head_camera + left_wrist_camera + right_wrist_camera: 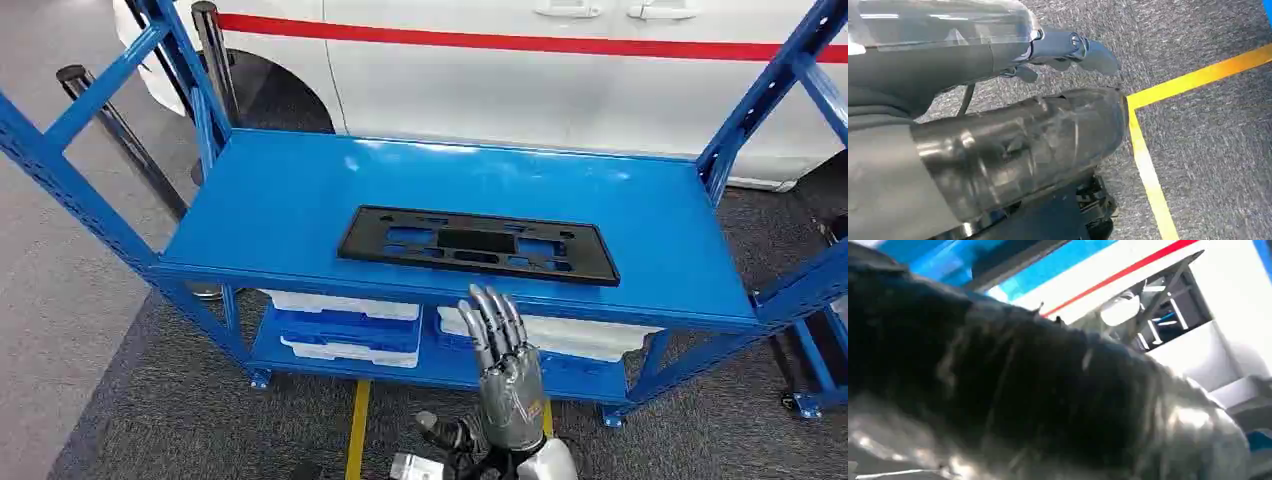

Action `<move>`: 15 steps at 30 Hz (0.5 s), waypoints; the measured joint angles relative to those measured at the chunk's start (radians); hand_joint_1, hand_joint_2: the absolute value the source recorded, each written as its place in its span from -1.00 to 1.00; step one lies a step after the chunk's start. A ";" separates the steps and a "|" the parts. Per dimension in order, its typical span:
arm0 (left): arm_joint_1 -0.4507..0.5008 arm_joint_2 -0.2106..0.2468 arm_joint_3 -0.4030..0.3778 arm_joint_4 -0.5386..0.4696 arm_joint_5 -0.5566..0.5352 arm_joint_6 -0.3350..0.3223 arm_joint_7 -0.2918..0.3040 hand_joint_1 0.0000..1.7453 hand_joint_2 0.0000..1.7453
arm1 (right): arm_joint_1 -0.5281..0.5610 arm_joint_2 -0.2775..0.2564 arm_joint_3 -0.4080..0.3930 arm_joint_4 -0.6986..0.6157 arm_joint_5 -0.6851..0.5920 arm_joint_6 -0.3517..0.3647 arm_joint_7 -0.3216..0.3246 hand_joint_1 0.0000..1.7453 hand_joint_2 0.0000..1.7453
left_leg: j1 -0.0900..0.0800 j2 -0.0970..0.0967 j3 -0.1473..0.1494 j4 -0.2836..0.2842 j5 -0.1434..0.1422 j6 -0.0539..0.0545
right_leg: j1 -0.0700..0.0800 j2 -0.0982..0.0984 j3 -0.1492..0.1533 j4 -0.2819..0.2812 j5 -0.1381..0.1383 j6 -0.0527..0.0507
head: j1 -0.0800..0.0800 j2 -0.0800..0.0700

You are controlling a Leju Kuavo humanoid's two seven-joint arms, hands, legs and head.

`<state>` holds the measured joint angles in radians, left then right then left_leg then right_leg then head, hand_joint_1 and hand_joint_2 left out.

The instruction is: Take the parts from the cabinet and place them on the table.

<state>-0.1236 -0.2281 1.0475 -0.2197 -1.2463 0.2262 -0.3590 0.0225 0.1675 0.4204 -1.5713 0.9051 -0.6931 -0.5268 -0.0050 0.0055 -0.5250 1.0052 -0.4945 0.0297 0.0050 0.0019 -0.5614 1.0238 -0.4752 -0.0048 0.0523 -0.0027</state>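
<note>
Simply flat black slotted part [478,245]

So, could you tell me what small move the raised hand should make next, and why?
Probably reach forward and up over the shelf's front edge toward the black panel. The right hand is raised in front of the blue rack and below its top shelf, fingers extended and holding nothing, short of the panel, which lies flat and untouched near that edge.

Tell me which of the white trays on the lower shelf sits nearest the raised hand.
The white tray on the right, directly behind the raised right hand in the head view. The two stacked trays sit farther left on the lower shelf.
</note>
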 joint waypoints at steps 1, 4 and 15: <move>-0.001 0.000 0.000 0.000 0.002 0.000 0.000 -1.00 -1.00 | -0.007 -0.001 0.011 0.000 -0.039 0.000 0.009 -1.00 1.00 | 0.000 0.000 0.000 0.000 0.000 0.000 | 0.000 0.000 0.000 0.000 0.000 0.000 | 0.000 0.000; -0.001 0.000 0.000 0.000 0.008 0.001 -0.002 -1.00 -1.00 | -0.021 -0.008 0.038 -0.003 -0.150 0.001 0.024 -1.00 1.00 | 0.000 0.000 0.000 0.000 0.000 0.000 | 0.000 0.000 0.000 0.000 0.000 0.000 | 0.000 0.000; 0.002 0.000 0.000 0.000 0.028 0.013 -0.012 -1.00 -1.00 | -0.014 -0.083 0.094 -0.075 -0.336 0.047 -0.007 -1.00 1.00 | 0.000 0.000 0.000 0.000 0.000 0.000 | 0.000 0.000 0.000 0.000 0.000 0.000 | 0.000 0.000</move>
<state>-0.1219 -0.2277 1.0479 -0.2197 -1.2180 0.2392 -0.3712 0.0084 0.0843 0.5142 -1.6468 0.5691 -0.6462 -0.5337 -0.0051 0.0056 -0.5252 1.0052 -0.4946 0.0297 0.0050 0.0018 -0.5615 1.0235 -0.4752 -0.0048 0.0519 -0.0027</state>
